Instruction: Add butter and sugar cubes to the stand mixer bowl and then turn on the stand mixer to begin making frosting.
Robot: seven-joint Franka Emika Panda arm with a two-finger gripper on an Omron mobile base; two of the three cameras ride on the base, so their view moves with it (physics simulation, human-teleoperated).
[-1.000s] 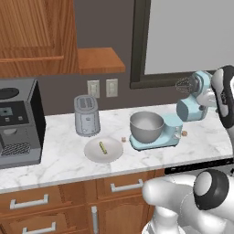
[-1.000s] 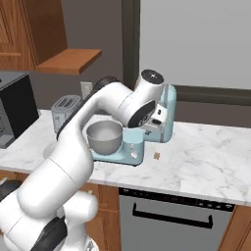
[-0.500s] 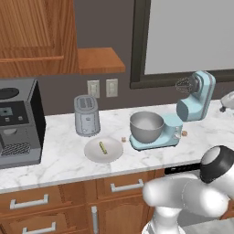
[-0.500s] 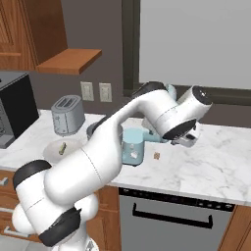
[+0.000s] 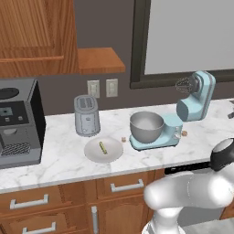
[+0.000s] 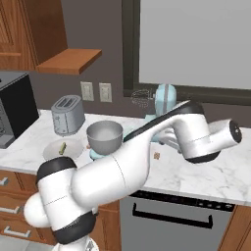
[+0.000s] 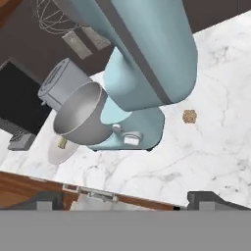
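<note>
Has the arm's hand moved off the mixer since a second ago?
Yes. In the right base view it covered the mixer a second ago; now the wrist has swung right, past the mixer, over bare counter.

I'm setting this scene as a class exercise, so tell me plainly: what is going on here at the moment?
A white robot arm is at a kitchen counter with its gripper open and empty, off to the right of the stand mixer. Nothing has been added yet: the stand mixer bowl looks empty, the butter lies on the plate, and sugar cubes sit on the counter either side of the mixer, whose head is tilted up.
</note>
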